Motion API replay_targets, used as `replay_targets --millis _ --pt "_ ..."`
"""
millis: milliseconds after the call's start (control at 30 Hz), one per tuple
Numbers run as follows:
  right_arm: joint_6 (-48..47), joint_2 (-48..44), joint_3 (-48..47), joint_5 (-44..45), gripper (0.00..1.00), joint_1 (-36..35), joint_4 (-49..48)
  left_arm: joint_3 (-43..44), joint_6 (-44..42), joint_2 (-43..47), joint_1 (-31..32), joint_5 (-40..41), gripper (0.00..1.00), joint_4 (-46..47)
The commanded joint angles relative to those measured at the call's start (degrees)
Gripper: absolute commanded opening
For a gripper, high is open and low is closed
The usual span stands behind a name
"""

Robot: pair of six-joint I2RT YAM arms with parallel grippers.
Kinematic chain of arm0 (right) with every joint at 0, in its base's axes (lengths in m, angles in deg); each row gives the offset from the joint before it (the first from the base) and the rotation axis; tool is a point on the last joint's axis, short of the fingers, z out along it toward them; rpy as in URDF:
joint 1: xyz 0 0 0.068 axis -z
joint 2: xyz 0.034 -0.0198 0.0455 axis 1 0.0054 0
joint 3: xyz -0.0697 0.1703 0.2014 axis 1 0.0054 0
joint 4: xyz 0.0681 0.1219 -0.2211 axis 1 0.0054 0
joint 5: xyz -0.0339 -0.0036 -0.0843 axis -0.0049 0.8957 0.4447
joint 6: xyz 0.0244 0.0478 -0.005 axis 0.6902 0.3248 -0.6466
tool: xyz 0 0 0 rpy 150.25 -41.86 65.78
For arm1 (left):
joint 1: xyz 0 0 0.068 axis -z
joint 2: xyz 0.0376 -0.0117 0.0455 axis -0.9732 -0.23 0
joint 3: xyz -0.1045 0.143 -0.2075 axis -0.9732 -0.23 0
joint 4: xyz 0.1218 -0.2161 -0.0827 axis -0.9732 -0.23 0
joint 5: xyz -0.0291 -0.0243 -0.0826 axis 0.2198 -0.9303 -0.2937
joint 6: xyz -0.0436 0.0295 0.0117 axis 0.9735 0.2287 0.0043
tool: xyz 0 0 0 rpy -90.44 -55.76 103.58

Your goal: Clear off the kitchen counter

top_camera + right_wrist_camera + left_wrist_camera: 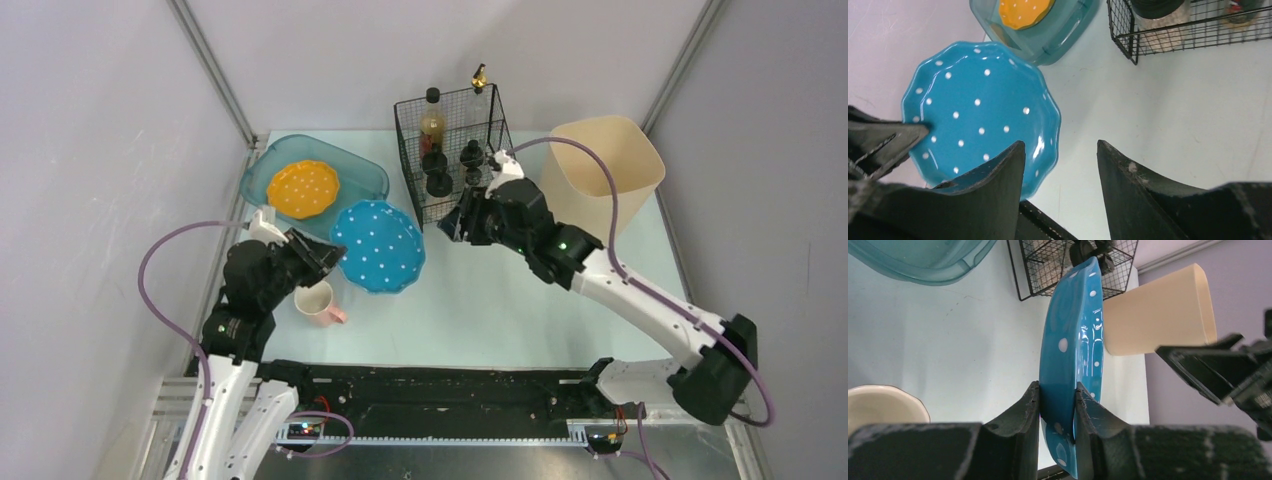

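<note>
Pale mint-blue flat rectangular counter (520,310) fills the middle of the top view. It is stiff and fixed, so nothing on it gets gripped but the loose pieces.

- Blue white-dotted scalloped plate (378,245) is at 10 o'clock from counter centre. It looks like glazed ceramic, so likely stiff, slick, breakable and moderately heavy.
- The left hand (1057,395) is clamped on the plate's rim at its 8 o'clock edge, 1 finger on each face. This is a rim pinch far from the plate's centre, so it may swing or slip; a deep bite and slow moves are wise. The plate is well clear of the counter.
- Teal translucent plastic tub (365,175) is at 11 o'clock, just beside the blue plate, and holds 1 orange dotted plate (303,188). It is the likely drop spot.
- Cream-and-pink mug (316,300) stands upright at 8 o'clock, just under the left hand. It is small, light and fragile; take it by the rim or handle.
- Black wire basket (455,150) with dark bottles is at 12 o'clock.
- Beige plastic bin (603,160) is at 1 o'clock.
- The right hand (1060,150) hangs in front of the basket with its fingers spread, holding nothing.
</note>
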Motion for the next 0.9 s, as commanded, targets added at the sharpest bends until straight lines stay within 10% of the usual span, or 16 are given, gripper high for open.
replay_targets --millis 0,867 --pt "-3.1 -7.4 2.5 6.3 0.59 -1.5 2.9 7.0 1.4 -1.7 -2.5 -1.0 0.0 11.4" --pt "-5.8 -35.6 13.6 10.2 0.61 -7.7 15.4 14.5 9.9 -32.7 -24.5 5.3 0.0 30.2"
